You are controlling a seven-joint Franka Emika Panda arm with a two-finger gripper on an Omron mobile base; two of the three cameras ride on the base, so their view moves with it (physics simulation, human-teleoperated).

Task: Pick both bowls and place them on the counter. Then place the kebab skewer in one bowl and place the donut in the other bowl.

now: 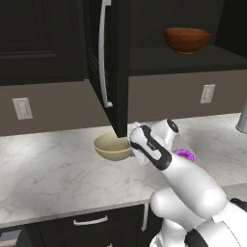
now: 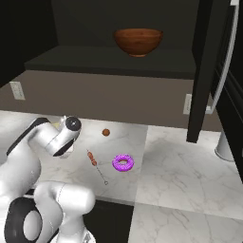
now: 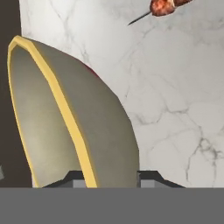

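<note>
My gripper point(image 3: 111, 179) is open around the rim of the pale cream-yellow bowl point(image 3: 65, 127), whose yellow edge runs between the two fingertips. The bowl point(image 1: 111, 147) sits low at the counter point(image 1: 48, 173), just under the open cabinet door; I cannot tell whether it touches the marble. The dark reddish-brown bowl point(image 1: 187, 39) point(image 2: 138, 41) stands on the cabinet shelf above. To the right of my arm, the kebab skewer point(image 2: 96, 165) point(image 3: 162, 6) and the purple donut point(image 2: 123, 163) point(image 1: 185, 154) lie on the counter point(image 2: 180, 175).
An open dark cabinet door point(image 1: 113, 62) with a long handle hangs just above the cream bowl. A small brown ball point(image 2: 106, 132) lies behind the skewer. Wall outlets point(image 1: 22, 108) point(image 1: 207, 93) sit on the backsplash. A steel object point(image 2: 225, 142) stands at the far right.
</note>
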